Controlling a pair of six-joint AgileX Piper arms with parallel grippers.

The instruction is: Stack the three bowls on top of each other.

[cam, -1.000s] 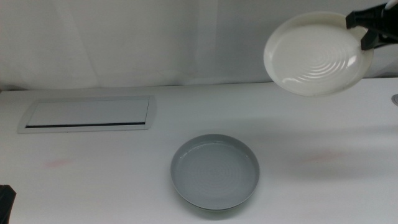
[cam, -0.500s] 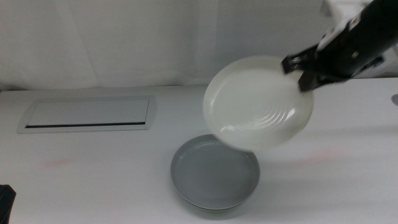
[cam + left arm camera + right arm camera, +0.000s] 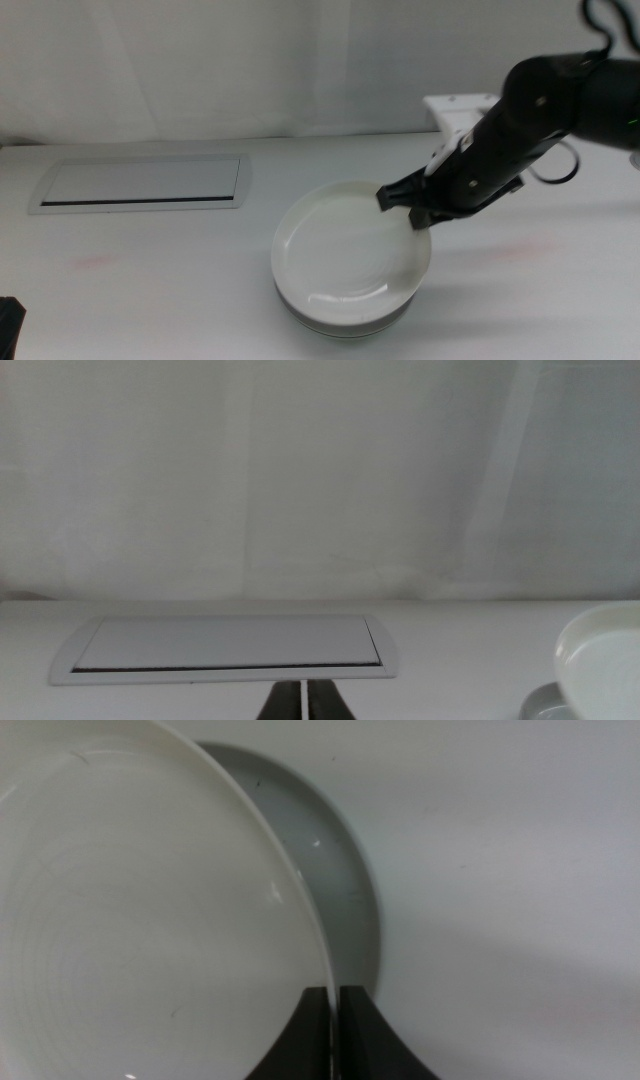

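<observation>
The right gripper (image 3: 418,207) reaches in from the right side of the table (image 3: 150,290) and pinches the rim of the cream white bowl (image 3: 345,250) between its two dark jaws, which are drawn tight together on the thin edge. In the right wrist view the jaws (image 3: 333,1020) meet with only the rim's width between them, and the cream bowl (image 3: 130,920) spreads away from them with its faint concentric rings showing. That bowl sits over the grey bowl (image 3: 340,890), slightly off centre, so a crescent of grey shows past its rim on the gripper's side. In the middle view the cream bowl covers almost all of the stack beneath it, near the middle of the table towards the front edge; only a thin dark band shows under its front rim, with a hint of green in it, too slim to tell the lower bowls apart there. Whether the cream bowl is fully seated or a little tilted cannot be told. The left gripper (image 3: 302,702) waits at the near left corner, its jaws closed on nothing, facing the flat white panel (image 3: 225,648) that lies on the table at the back left, well apart from the bowls; the cream bowl's edge (image 3: 605,660) shows at the side of its view
</observation>
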